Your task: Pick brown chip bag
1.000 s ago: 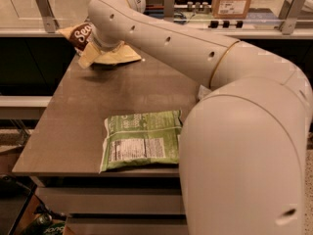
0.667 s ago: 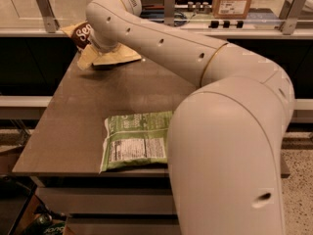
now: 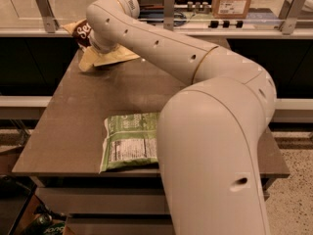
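Claw (image 3: 96, 49) at brown chip bag (image 3: 81, 32), tabletop (image 3: 73, 111)

One high, close view from behind the arm (image 3: 215, 131), facing down across the table (image 3: 73, 121), gripper hidden far left.

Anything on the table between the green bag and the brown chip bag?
Camera view: only bare table between green bag and brown chip bag; gripper is at that bag, far left corner.
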Motion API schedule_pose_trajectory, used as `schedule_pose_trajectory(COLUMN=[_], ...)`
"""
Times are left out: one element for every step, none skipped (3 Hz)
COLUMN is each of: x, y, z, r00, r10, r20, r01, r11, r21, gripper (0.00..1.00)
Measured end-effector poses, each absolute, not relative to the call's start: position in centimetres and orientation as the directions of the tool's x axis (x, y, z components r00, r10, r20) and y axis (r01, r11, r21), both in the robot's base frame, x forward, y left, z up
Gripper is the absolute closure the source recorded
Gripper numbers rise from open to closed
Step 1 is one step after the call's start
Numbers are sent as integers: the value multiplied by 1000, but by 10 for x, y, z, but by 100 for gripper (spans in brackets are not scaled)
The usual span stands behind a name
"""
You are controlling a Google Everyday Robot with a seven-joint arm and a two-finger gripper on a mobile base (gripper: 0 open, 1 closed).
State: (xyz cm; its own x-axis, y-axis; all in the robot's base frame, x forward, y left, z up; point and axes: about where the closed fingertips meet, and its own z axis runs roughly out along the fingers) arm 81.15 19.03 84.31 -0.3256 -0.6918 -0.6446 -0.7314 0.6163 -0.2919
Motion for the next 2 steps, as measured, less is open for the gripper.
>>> schedule_pose_trajectory(x=[811, 811], y=[191, 192], z=[841, 838], r00=[-325, -326], r10=[-694, -696], r20=[-642, -640], r01=[-733, -735], r11=[614, 612], r21=[-292, -291], gripper=[19, 42])
